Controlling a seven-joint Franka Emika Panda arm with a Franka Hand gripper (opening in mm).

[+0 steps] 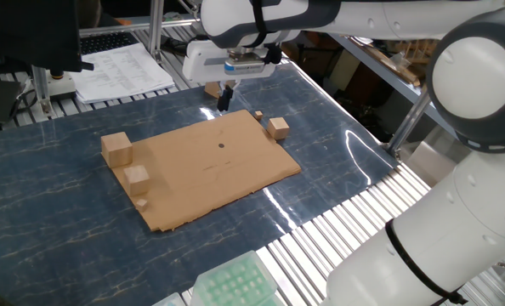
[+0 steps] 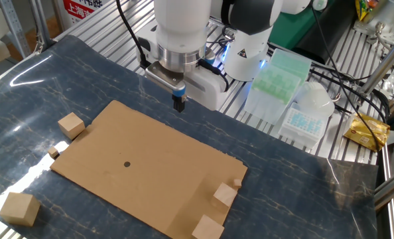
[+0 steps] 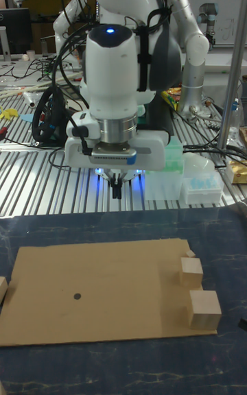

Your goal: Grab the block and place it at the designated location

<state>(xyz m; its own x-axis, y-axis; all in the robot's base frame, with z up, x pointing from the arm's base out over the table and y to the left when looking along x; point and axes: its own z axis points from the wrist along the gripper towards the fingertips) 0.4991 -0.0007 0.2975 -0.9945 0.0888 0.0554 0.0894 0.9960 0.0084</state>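
Brown cardboard sheet (image 1: pixel 193 183) lies flat on a dark marbled surface (image 1: pixel 57 229), with a small black dot (image 1: pixel 221 144) at its middle marking the designated location. A white robot arm reaches in from behind. Its gripper (image 1: pixel 224 100) hangs above the far edge of the sheet, fingers drawn close together and holding nothing.

Wooden cubes of three sizes are scattered about. The block (image 1: pixel 277 127), judged to be the mid-sized cube resting on the surface just beside one short edge of the sheet, has a tiny chip cube (image 1: pixel 258 115) near it. At the opposite short edge a second mid-sized cube (image 1: pixel 136 177) sits on the sheet, next to a larger cube (image 1: pixel 116 149).

The main risk is choosing the wrong cube, since the two mid-sized ones look alike and neither is closer to the gripper by much. The fingers would also need to spread before descending; coming down narrow, they would likely knock the block aside. The nearby chip could be caught in the grasp. A block released off-centre might not cover the dot.
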